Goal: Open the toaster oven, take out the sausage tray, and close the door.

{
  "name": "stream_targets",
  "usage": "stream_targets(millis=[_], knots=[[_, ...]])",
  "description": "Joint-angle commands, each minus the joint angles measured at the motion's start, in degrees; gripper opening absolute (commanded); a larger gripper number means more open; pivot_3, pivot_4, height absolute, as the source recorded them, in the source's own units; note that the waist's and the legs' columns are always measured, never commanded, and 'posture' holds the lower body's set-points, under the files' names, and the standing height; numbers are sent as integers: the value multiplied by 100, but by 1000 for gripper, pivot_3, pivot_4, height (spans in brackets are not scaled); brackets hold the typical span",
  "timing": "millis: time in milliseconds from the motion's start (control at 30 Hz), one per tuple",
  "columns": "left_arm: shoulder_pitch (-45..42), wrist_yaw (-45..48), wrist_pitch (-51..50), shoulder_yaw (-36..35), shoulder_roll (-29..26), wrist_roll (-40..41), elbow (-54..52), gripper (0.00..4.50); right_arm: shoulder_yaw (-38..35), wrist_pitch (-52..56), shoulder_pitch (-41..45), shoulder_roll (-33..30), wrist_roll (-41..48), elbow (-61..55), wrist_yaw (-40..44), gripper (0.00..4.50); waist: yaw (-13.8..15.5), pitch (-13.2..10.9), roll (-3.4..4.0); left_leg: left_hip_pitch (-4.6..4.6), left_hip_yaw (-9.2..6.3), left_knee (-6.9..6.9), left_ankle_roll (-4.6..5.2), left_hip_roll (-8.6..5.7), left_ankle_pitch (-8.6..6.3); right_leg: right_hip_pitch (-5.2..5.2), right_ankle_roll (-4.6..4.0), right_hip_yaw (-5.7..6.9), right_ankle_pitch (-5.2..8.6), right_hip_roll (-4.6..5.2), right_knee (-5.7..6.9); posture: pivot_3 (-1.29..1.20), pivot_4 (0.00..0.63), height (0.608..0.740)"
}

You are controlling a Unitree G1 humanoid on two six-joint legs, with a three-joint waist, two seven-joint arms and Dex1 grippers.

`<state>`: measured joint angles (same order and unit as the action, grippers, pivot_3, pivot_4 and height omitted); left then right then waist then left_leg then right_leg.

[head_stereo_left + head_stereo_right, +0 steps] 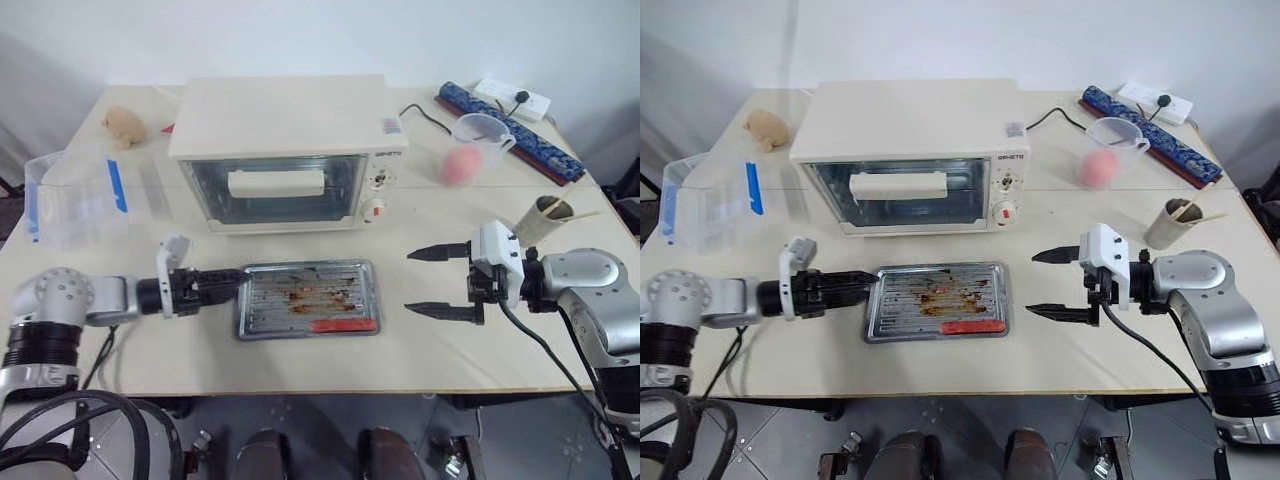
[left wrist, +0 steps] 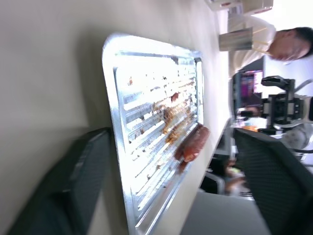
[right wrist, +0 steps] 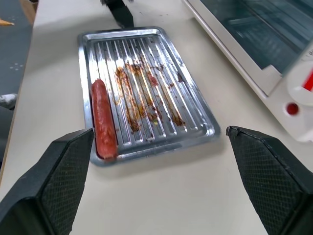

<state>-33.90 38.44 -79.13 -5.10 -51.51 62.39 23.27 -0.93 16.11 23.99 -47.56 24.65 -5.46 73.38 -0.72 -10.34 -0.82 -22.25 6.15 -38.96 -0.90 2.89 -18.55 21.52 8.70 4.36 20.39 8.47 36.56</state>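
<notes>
shiny ribbed metal sausage tray (image 1: 306, 299), glass door (image 1: 275, 189)

Silver-grey arms, black ribbed fingers (image 3: 266, 166)

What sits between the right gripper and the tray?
Nothing visible. Right gripper is open, beside the tray's right edge with bare table between them. The oven stands behind the tray, off that line, door shut.

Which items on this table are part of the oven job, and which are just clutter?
Job: cream-white boxy toaster oven; its glass door; silvery ribbed metal sausage tray.
Clutter: clear plastic box with blue clips; clear measuring jug; white power strip.
</notes>
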Motion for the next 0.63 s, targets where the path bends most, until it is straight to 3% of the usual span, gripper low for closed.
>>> stream_targets(millis=[33, 167, 300, 433, 633], knots=[[337, 839, 1149, -172, -477, -741, -522, 4486, -108, -221, 208, -83, -88, 123, 26, 4500, -61, 0, 0, -2, 1, 3, 0, 0, 0, 2, 0, 0, 0, 0, 0, 0, 150, 740], [1150, 1876, 4247, -720, -146, -1767, -1296, 4486, -65, -349, 298, -48, -176, 358, 86, 4500, -71, -1, -1, -11, 4, 9, 2, 0, -3, 4, 1, 3, -1, 3, -14, 0, 150, 740], [2061, 2993, 5990, -764, -302, -2618, -1547, 4486, 17, -659, 164, -61, -398, 730, 157, 4500, -72, -7, -10, -15, 7, 16, 3, 0, -6, 6, 2, 12, -1, 6, -27, 0, 150, 740], [2402, 3957, 6643, -1039, -242, -2566, -1198, 4486, 21, -1072, -44, -69, -706, 1142, 96, 4500, -61, -8, -13, -15, 13, 21, 6, 0, -8, 7, 2, 11, -1, 6, -34, 0, 150, 740], [2314, 4054, 6674, -1179, -97, -2656, -796, 4486, -107, -1422, -458, -61, -906, 1390, -104, 4500, -70, -9, -13, -14, 16, 17, 10, 1, -10, 7, 3, 11, -2, 8, -27, 0, 150, 740]])
